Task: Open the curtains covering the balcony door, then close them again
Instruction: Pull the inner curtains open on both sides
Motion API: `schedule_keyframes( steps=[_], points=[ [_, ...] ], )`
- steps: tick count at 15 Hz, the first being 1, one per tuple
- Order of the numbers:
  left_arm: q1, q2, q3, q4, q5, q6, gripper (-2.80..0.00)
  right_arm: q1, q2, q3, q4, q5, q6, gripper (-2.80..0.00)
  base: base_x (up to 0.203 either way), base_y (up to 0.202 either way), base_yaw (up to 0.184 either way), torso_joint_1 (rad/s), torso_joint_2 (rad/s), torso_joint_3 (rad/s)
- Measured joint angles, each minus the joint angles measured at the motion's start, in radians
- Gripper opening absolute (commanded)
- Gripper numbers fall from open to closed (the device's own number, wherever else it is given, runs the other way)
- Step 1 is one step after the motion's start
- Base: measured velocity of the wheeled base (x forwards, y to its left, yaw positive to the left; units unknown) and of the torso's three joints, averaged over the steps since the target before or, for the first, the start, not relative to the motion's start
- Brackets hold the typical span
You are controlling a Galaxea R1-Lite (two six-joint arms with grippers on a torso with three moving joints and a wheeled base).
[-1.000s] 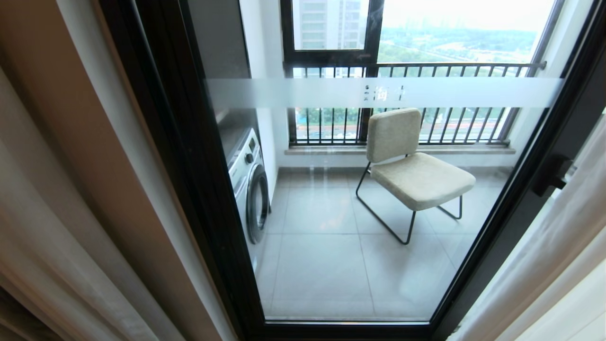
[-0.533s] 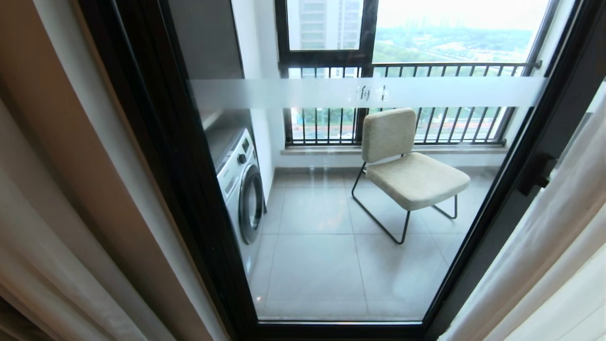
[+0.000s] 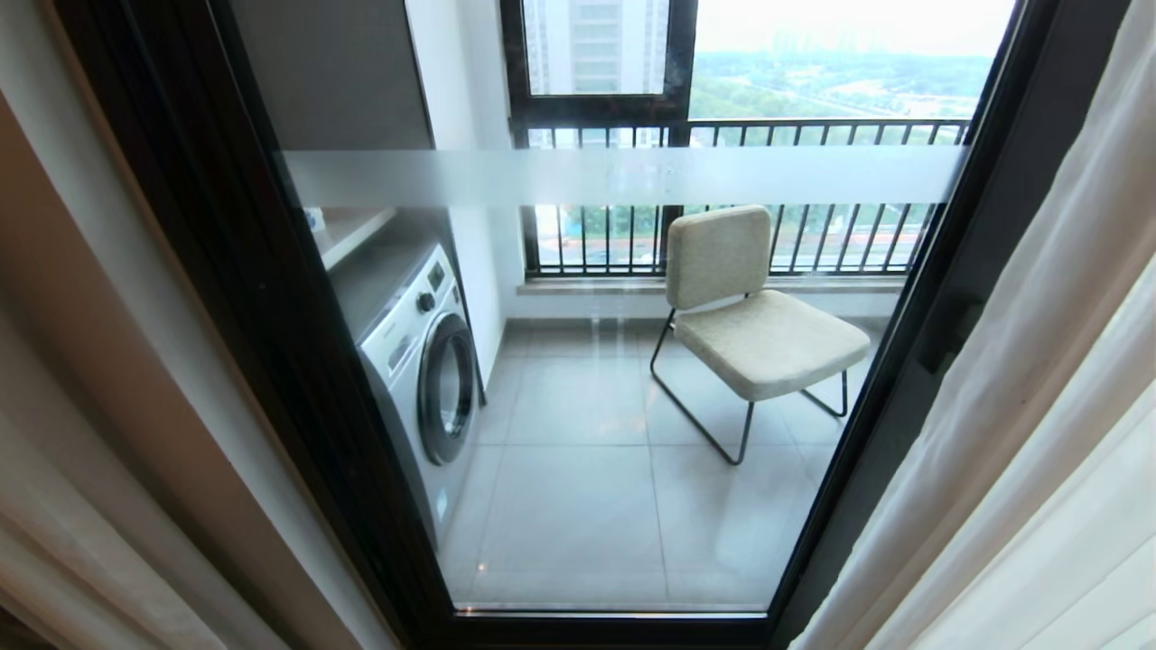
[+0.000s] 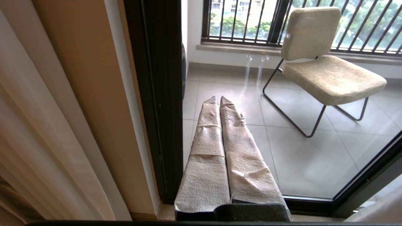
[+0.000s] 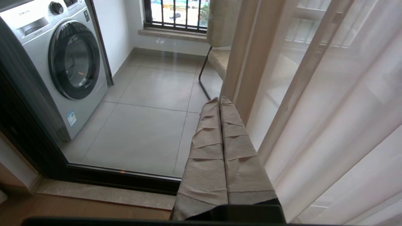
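The balcony door (image 3: 623,506) is uncovered: clear glass in a black frame (image 3: 217,271) with a frosted white band (image 3: 614,176). The curtains hang drawn aside, one bunch at the far left (image 3: 45,524) and cream and sheer folds at the right (image 3: 1039,406). Neither gripper shows in the head view. My left gripper (image 4: 219,99) is shut and empty, pointing at the glass beside the door's left frame post (image 4: 160,94). My right gripper (image 5: 219,99) is shut and empty, its tips close beside the right curtain folds (image 5: 329,110).
Behind the glass stand a front-loading washing machine (image 3: 420,361) on the left and a beige padded chair (image 3: 759,325) on black wire legs. A black-framed window with railing bars (image 3: 722,135) lies beyond. A stone sill (image 5: 103,194) runs under the door.
The whole head view has slid leftward, so the camera has moved right; the right curtain now fills more of the picture. Nothing in the scene itself has moved.
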Motion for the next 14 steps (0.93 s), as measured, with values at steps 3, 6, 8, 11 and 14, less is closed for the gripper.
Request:
schedule_keyframes(
  steps=[3,6,8,11,14],
  points=[
    [0.0,0.0,0.0,0.0,0.0,0.001,-2.8,0.0,0.0,0.0,0.0,0.0,0.001,-2.8,0.0,-0.19,0.003,0.007,0.0,0.001],
    [0.0,0.0,0.0,0.0,0.0,0.001,-2.8,0.0,0.0,0.0,0.0,0.0,0.0,-2.8,0.0,-0.194,0.003,0.003,0.0,0.003],
    [0.0,0.0,0.0,0.0,0.0,0.001,-2.8,0.0,0.0,0.0,0.0,0.0,0.001,-2.8,0.0,-0.192,0.003,0.002,0.0,0.002],
    [0.001,0.0,0.0,0.0,0.0,0.001,-2.8,-0.001,0.0,0.0,0.0,0.0,0.0,-2.8,0.0,-0.183,0.004,0.001,0.0,0.004],
    [0.001,0.0,0.0,0.0,0.0,0.001,-2.8,0.0,0.0,0.0,0.0,0.0,0.001,-2.8,0.0,-0.034,0.001,0.001,0.0,0.001]
  ],
)
